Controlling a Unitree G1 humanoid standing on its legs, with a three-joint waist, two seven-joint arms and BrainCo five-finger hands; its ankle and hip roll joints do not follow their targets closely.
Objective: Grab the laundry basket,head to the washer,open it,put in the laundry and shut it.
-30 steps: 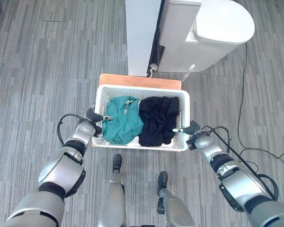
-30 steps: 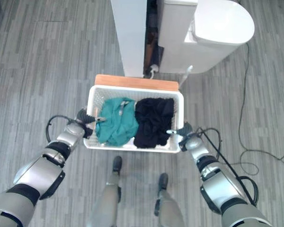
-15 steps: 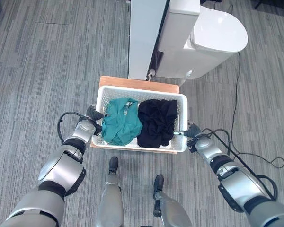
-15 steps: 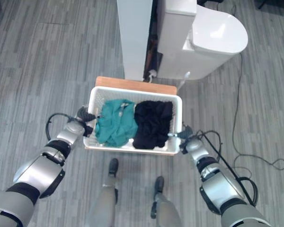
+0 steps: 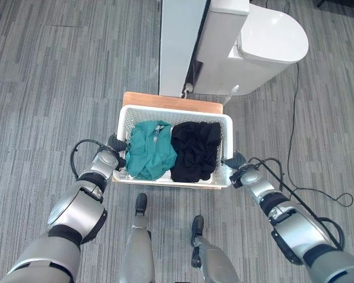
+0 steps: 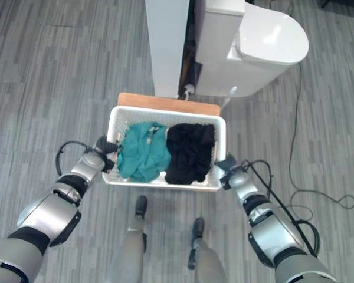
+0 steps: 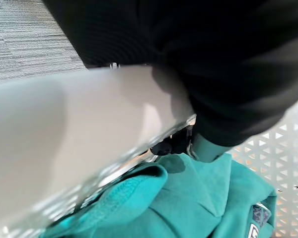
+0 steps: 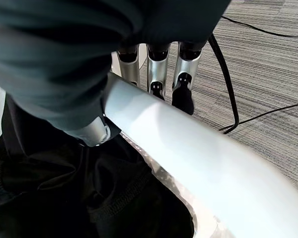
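Laundry basket (image 5: 174,112), white and perforated, sits on a low wooden stand (image 5: 171,101) in the eye views with a teal garment (image 5: 151,156) beside a black garment (image 5: 194,150) inside, the left robot hand (image 5: 112,154) at its left rim and the right robot hand (image 5: 238,169) at its right rim, a white toilet (image 5: 253,47) beyond on the grey floor (image 5: 47,88). In the left wrist view, that robot hand's dark cover lies over the rim, thumb inside above the teal cloth, gripping it. In the right wrist view, silver fingers (image 8: 156,69) curl down outside the rim, thumb inside above the black cloth, clamping the rim.
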